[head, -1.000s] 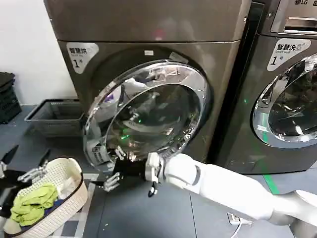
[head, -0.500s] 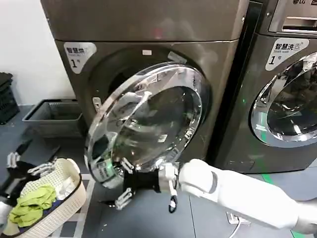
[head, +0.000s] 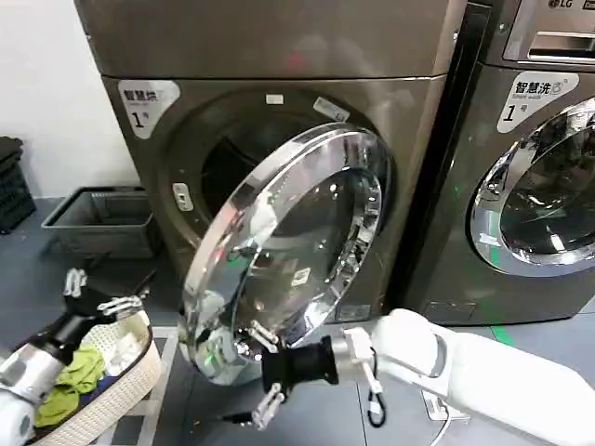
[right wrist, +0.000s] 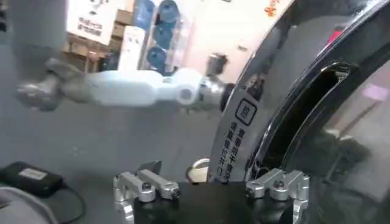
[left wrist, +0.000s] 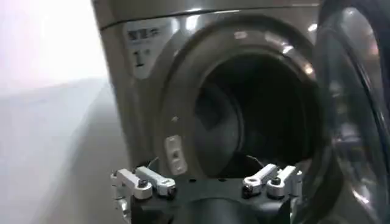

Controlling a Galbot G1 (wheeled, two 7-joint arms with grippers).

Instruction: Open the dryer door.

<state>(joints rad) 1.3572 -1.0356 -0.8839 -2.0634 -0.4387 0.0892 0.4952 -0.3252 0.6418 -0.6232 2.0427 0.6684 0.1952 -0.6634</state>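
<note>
- Head view: the door point(head: 288, 251) hangs half-open at frame centre, chrome rim tilted out from the dryer point(head: 279, 111). The right hand point(head: 260, 376) sits at the door's lower edge, fingers spread wide, gripping nothing. The left hand point(head: 104, 290) hovers lower left over a basket point(head: 125, 372), fingers apart.
- Left wrist view: the left hand point(left wrist: 207, 182), fingers wide, faces the dark drum point(left wrist: 256, 115); the door point(left wrist: 359, 109) stands at the right edge.
- Right wrist view: the right hand point(right wrist: 210, 185), fingers wide, lies just beside the door's rim point(right wrist: 268, 115).
</note>
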